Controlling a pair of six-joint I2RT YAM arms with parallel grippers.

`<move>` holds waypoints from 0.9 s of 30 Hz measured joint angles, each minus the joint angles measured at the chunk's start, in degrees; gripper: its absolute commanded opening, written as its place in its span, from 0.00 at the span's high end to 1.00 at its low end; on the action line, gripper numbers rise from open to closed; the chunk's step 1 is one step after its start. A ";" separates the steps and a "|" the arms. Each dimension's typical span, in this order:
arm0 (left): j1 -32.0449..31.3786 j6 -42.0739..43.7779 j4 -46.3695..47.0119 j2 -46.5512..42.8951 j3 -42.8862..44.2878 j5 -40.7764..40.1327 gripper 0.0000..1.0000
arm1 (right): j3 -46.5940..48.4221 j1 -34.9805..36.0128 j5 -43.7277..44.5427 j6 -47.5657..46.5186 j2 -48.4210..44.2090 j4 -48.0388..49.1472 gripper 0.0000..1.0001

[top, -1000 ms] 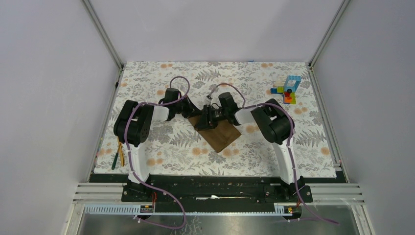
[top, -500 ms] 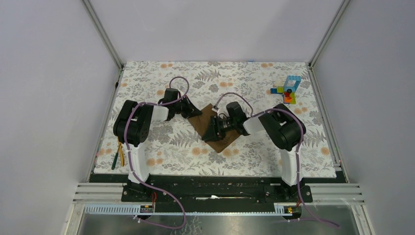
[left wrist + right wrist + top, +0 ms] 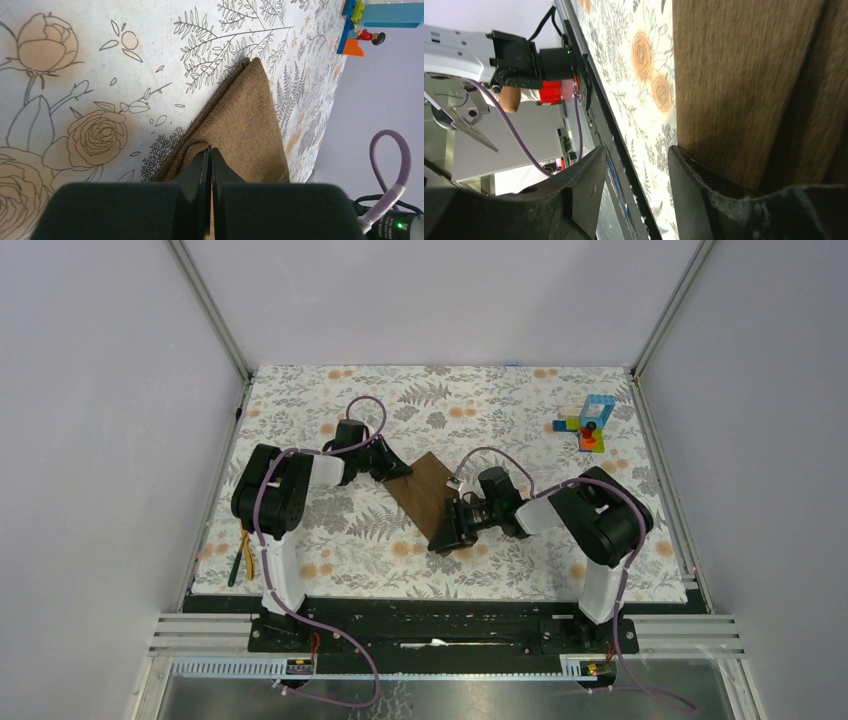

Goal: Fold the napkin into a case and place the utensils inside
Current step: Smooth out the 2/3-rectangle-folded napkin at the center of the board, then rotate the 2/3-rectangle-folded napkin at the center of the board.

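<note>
The plain brown fabric napkin (image 3: 425, 492) lies folded near the middle of the grey-and-orange floral table cover (image 3: 340, 530). Its long axis runs from far-left to near-right. The left gripper (image 3: 397, 472) pinches the far-left end with its fingers pressed together. The right gripper (image 3: 445, 536) is at the near end with its fingers spread. The thin yellow-orange utensils (image 3: 246, 555) lie at the left edge. Pale grey walls (image 3: 100, 390) surround the table.

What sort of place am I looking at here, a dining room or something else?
Probably a robotics test cell: left arm and right arm bolted to a base rail, plain wall panels enclosing the table, toy blocks as props.
</note>
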 measured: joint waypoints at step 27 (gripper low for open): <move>-0.68 6.75 -21.64 -20.41 4.28 -2.40 0.57 | 18.49 -14.78 33.38 -18.36 -12.96 -49.83 0.16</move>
